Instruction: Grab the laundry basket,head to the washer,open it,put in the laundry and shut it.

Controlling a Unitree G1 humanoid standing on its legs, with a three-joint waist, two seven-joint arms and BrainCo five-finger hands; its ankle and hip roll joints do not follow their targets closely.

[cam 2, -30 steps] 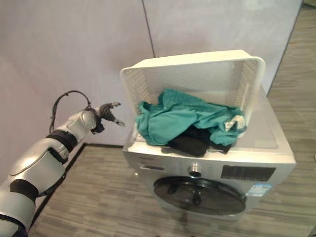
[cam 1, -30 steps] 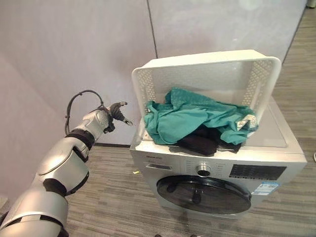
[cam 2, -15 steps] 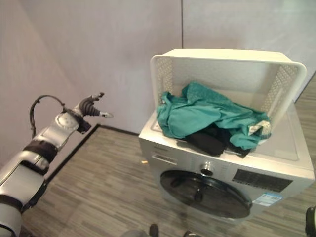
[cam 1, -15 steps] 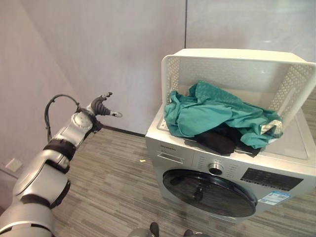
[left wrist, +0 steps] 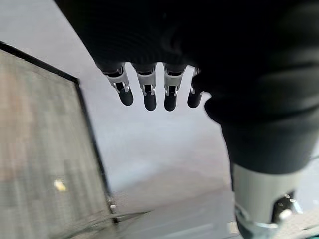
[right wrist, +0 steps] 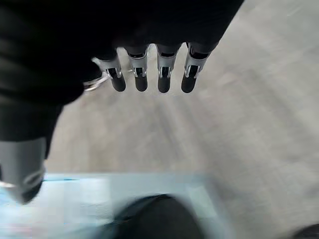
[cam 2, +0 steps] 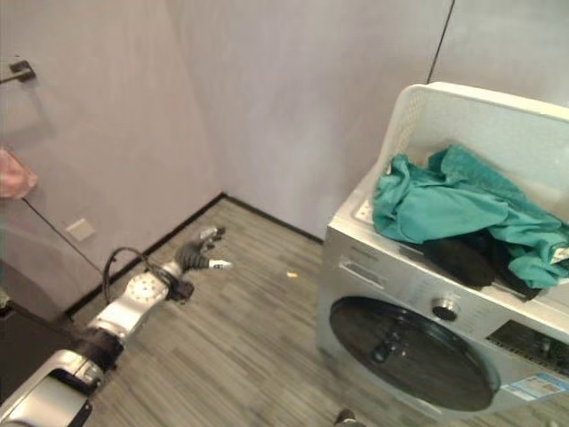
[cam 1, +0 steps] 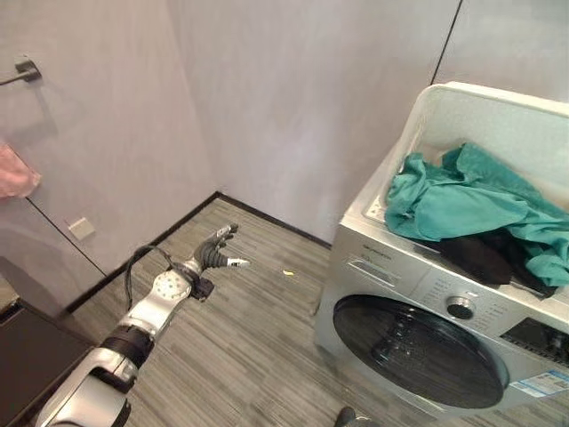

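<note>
A white perforated laundry basket (cam 1: 462, 111) lies tipped on its side on top of the silver washer (cam 1: 391, 267), at the right. Teal clothes (cam 1: 453, 200) and a black garment (cam 1: 476, 258) spill from its mouth onto the washer's top. The washer's round dark door (cam 1: 418, 351) is shut. My left hand (cam 1: 213, 255) is held high at the left, well apart from the washer, fingers relaxed and holding nothing. In its own wrist view my right hand (right wrist: 149, 69) has straight fingers with nothing in them, over grey floor.
A grey wall corner runs behind the washer, with a dark skirting line along the wood-look floor (cam 1: 249, 347). A pink cloth (cam 1: 16, 173) hangs on the left wall under a rail. A small wall plate (cam 1: 82, 229) sits low on that wall.
The camera has swung left, so washer and basket now sit at the right edge. My left arm has moved across at about the same height.
</note>
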